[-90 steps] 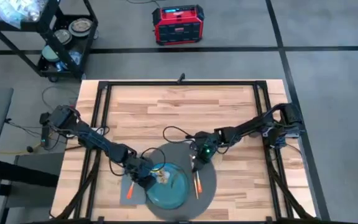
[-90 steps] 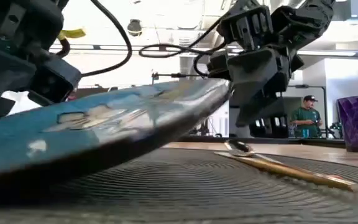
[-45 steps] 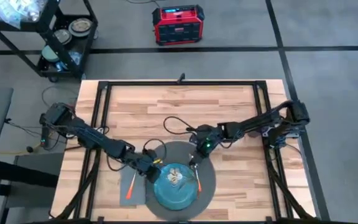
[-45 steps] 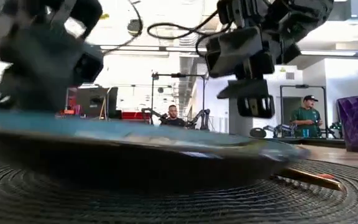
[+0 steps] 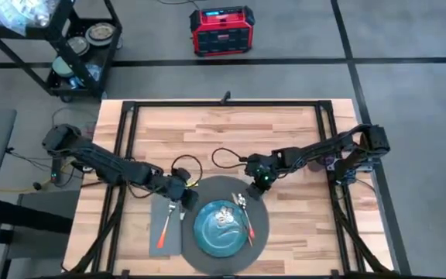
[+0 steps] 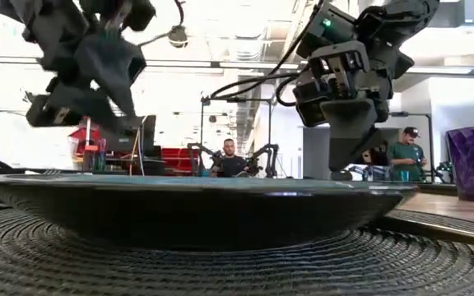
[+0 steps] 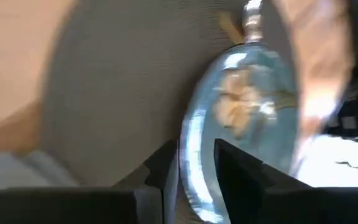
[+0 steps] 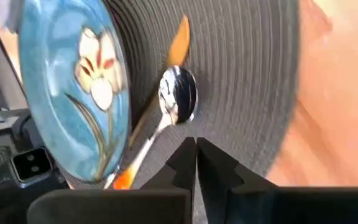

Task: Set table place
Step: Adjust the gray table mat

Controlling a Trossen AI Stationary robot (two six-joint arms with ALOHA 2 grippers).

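The plate (image 5: 221, 227) now lies flat on the placemat (image 5: 262, 225), at the table's (image 5: 285, 136) six o'clock; a second ago I held it tilted. My left gripper (image 5: 183, 191) has backed off to its ten o'clock, fingers spread; my right gripper (image 5: 259, 183) hovers at one o'clock, fingers pressed together. Spoon (image 5: 242, 204) lies alongside.

A red case (image 5: 221, 31) sits on grey floor (image 5: 409, 93) beside a black cart (image 5: 68, 46).

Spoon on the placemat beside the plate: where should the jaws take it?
Grip the spoon at its slim orange handle, from straight above, jaws across its width. It lies flat on the placemat right of the plate, and its bowl end is rounded and wider.
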